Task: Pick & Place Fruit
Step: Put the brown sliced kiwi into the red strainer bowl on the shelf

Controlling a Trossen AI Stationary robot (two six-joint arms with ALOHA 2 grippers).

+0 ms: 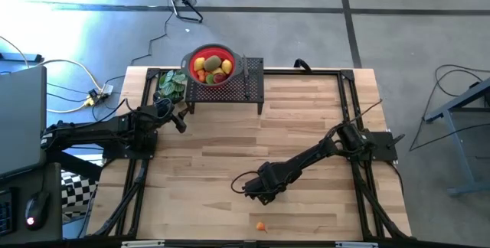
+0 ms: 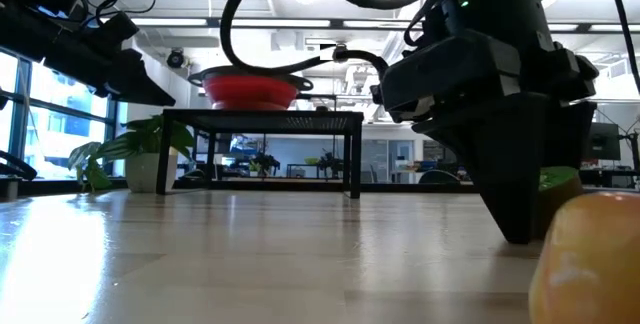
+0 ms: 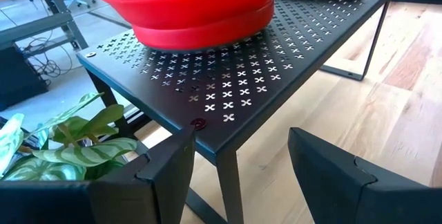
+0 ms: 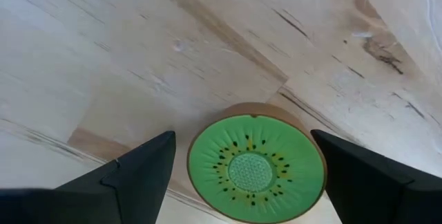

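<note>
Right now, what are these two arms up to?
They are collecting toy fruit into a red bowl on a small black stand. The right gripper hangs open over a kiwi half lying cut side up on the table, not yet gripping it. The left gripper waits open beside the stand. One small orange piece lies near the table's front edge.
</note>
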